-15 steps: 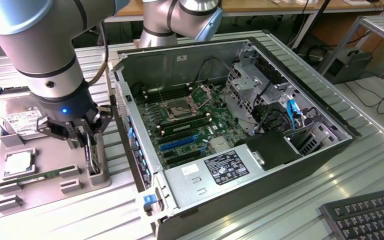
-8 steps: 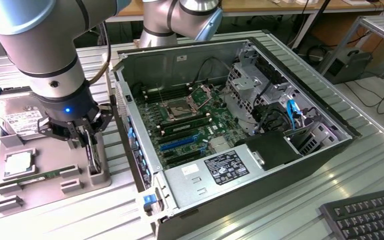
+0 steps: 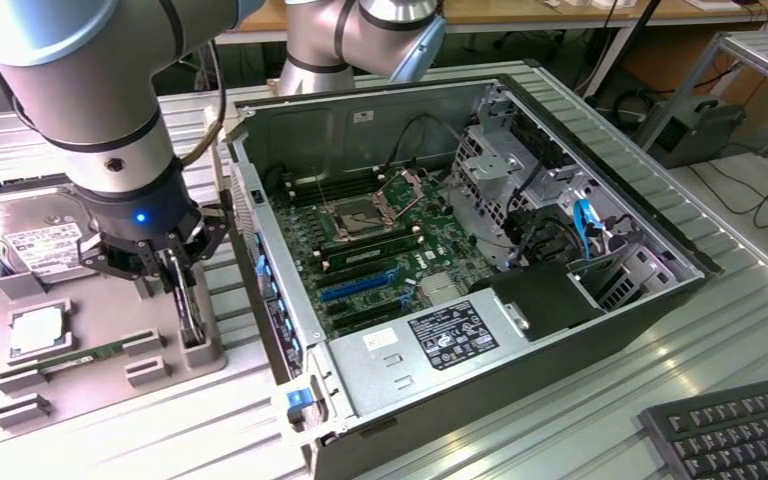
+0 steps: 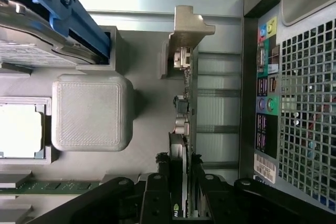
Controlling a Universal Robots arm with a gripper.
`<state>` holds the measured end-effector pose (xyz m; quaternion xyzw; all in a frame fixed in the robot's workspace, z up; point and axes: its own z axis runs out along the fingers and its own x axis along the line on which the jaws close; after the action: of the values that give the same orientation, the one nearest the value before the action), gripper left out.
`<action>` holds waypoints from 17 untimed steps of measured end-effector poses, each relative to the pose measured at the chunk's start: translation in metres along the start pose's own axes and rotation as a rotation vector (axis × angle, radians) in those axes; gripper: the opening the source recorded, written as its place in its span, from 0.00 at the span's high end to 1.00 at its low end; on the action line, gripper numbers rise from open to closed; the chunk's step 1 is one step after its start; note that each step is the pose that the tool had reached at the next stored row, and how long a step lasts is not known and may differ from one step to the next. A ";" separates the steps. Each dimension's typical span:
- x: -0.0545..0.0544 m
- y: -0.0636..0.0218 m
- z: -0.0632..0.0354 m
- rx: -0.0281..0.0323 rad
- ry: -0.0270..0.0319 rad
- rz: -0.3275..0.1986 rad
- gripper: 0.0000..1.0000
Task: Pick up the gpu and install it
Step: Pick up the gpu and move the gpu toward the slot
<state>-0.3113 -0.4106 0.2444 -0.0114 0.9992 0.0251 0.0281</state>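
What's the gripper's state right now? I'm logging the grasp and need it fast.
Gripper: down over the gpu, which stands on edge in the gray fixture; closed on the card.

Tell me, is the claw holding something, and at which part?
The claw grips the graphics card by its upper edge, near one end; the card stands in the gray tray.

tray [image 3: 84,390]: grey printed plastic, matt, fine layer lines. gpu [image 4: 182,124]: dark board, pale bare-metal bracket strip. fingers [image 4: 157,200]: matt black. computer case [image 3: 357,120]: dull grey sheet metal, perforated at the back. bench [image 3: 718,330]: ribbed silvery metal, satin sheen. arm [image 3: 77,60]: smooth glossy grey shell. hard drive [image 3: 37,240]: metal, white paper label. keyboard [image 3: 744,430]: matt black plastic.
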 end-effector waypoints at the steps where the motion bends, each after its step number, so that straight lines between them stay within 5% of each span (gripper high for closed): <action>1: 0.000 0.0001 -0.0018 0.0000 0.0003 0.000 0.74; 11: -0.002 0.0017 -0.0335 -0.0002 0.0044 0.000 0.74; 17: -0.004 0.0030 -0.0611 -0.0004 0.0141 0.001 0.74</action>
<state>-0.3110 -0.4107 0.3056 -0.0113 0.9994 0.0252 0.0211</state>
